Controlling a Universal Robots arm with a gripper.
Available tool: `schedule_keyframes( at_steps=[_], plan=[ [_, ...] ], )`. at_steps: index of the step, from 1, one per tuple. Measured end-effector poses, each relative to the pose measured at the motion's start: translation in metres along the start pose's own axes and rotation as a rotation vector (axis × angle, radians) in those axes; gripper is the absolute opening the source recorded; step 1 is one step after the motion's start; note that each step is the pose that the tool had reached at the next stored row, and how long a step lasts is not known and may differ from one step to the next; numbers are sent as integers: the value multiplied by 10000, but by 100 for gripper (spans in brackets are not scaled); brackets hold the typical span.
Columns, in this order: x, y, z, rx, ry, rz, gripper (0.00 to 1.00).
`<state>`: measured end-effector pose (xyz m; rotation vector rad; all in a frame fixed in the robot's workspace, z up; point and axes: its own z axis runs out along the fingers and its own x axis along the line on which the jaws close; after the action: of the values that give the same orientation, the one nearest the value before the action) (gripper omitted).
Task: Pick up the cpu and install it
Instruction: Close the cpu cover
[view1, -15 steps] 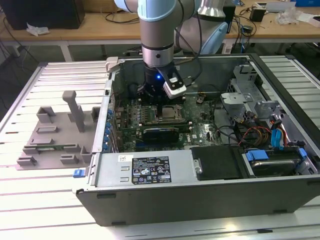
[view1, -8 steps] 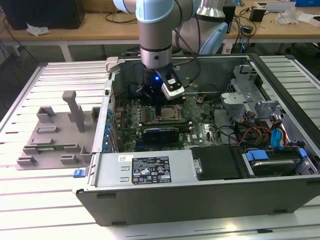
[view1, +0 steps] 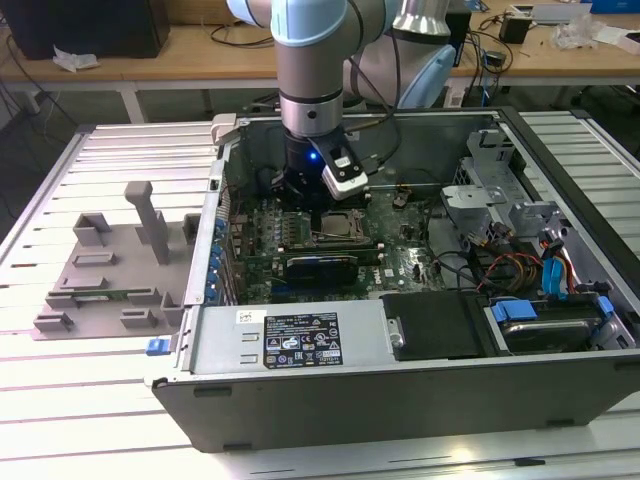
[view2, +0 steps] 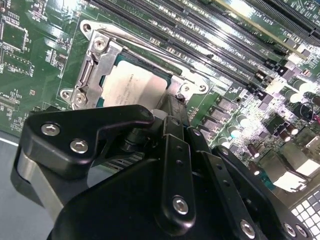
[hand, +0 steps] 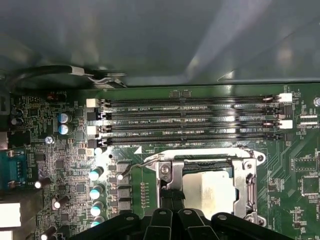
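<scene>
cpu (view2: 132, 90) in socket (view2: 95, 65); hand (view2: 170, 111) at edge; grip closed, empty | exterior view: fixture (view1: 110, 270)

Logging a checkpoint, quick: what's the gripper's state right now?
Black gripper: closed, holding nothing; it sits right over the small square silver-grey metal-topped cpu, which lies in the dark metal-framed motherboard socket.

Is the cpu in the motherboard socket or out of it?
In: the cpu lies flat within the socket frame in both wrist views.
</scene>
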<state>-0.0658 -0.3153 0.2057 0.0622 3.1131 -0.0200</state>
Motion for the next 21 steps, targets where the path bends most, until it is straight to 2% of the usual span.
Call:
schedule_keyframes(
  at_steps=[5,12,21],
  plan=[
    [1,29,0,-2,0,-35,11],
    [-1,68,1,-10,-5,-399,11],
    [-71,72,10,-14,20,-533,11]
  ],
)
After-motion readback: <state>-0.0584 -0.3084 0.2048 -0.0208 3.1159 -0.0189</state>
